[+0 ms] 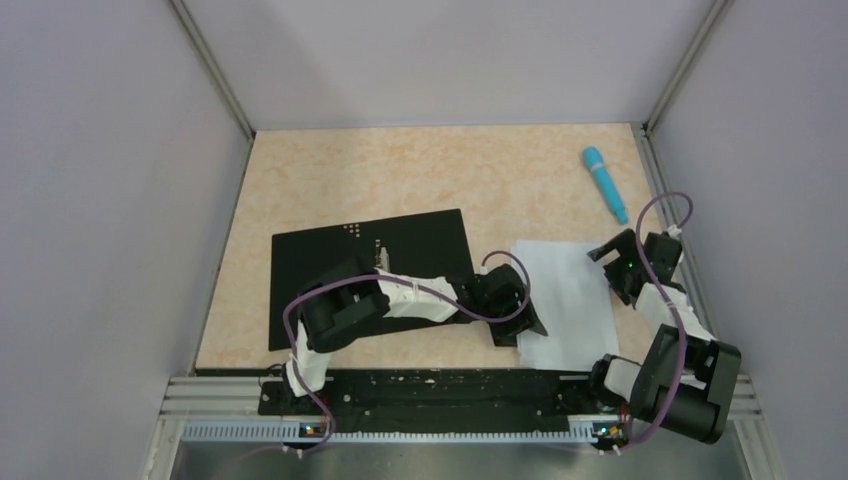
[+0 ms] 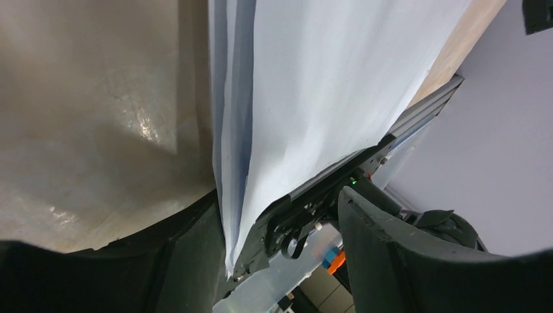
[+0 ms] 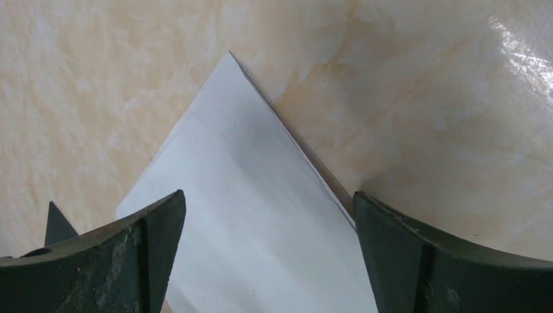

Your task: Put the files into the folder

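Nearest to us, along the near edge of the counter towards its right corner, lie the files, a thin white stack lying flat. The left pincer has reached across to the stack's left edge. In its wrist view the sheet edges run up between the jaws, which stand apart and are not clamped on the paper. The right pincer hovers with its jaws wide over the stack's far right corner and holds nothing.

We judge the step in hand to be taking hold of the files. To do it well, we would get the lower finger under every sheet before closing, since the edges look fanned and a thin sheet could be left behind. We would also close gently and drag low and flat towards the folder, so the paper does not buckle.

The folder lies open just left of the files, black inside up, with its metal clip near the middle.

The counter is glossy, pale marbled beige, so paper should slide easily on it. Far off by the far right corner rests a blue pen-like thing. Plain grey walls close in three sides.
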`<state>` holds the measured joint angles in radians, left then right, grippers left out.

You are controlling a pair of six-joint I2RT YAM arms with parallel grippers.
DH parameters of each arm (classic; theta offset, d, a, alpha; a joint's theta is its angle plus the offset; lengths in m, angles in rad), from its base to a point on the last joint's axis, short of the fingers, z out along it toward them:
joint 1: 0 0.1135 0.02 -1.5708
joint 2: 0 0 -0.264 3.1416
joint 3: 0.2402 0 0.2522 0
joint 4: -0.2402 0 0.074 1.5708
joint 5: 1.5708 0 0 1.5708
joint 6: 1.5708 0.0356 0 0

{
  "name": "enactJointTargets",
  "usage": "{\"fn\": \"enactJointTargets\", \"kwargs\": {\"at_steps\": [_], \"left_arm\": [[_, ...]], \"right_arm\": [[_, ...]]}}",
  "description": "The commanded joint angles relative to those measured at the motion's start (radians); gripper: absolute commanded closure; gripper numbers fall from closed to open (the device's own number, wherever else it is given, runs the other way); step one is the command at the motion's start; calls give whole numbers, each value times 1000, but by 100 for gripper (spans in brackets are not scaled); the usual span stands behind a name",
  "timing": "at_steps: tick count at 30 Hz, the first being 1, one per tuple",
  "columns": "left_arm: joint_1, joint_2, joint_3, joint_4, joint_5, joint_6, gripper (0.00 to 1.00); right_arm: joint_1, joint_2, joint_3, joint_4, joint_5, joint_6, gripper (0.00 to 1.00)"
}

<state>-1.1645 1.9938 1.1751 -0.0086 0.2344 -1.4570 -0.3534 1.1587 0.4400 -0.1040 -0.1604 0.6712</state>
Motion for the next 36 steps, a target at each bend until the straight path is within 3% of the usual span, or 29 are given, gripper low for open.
{"fn": "enactJointTargets", "kwargs": {"at_steps": [1,17,22,26,31,36], "left_arm": [[27,50,-59,-28,-155,-18,34],[136,160,-4,145,-93,104,44],[165,194,24,146,-62,183,61],[202,208,116,40,-56,337,99],[299,86,132,-97,-27,567,100],[456,-58,95,-102,275,663,100]], "right_arm": [[9,47,-42,-145,-44,-29,1],[13,118,-24,-113,-117,-61,1],[15,130,-28,-90,-127,-55,1],[40,121,-10,-85,-130,-55,1],[133,101,47,-43,-172,-50,1],[209,114,101,123,-334,-17,1]]}}
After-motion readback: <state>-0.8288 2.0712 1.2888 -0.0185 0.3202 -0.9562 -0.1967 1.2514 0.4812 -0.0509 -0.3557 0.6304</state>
